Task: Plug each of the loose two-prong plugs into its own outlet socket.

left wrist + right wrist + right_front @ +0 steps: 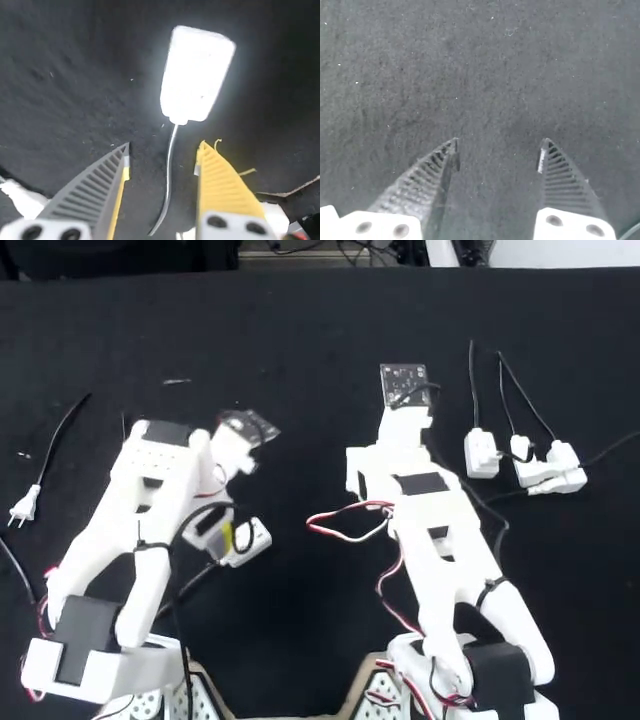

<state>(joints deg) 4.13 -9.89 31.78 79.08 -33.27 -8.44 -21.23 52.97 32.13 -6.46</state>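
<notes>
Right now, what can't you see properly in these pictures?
White corded plastic block: left wrist view, glare hides any socket holes.
Small white two-prong plug: high view, prongs too small to make out.
White blocks with black cords: high view, too small to tell whether plugs are seated.

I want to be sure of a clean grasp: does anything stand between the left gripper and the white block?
Nothing visible: between the open left gripper and the white block lies only its own cord.
</notes>
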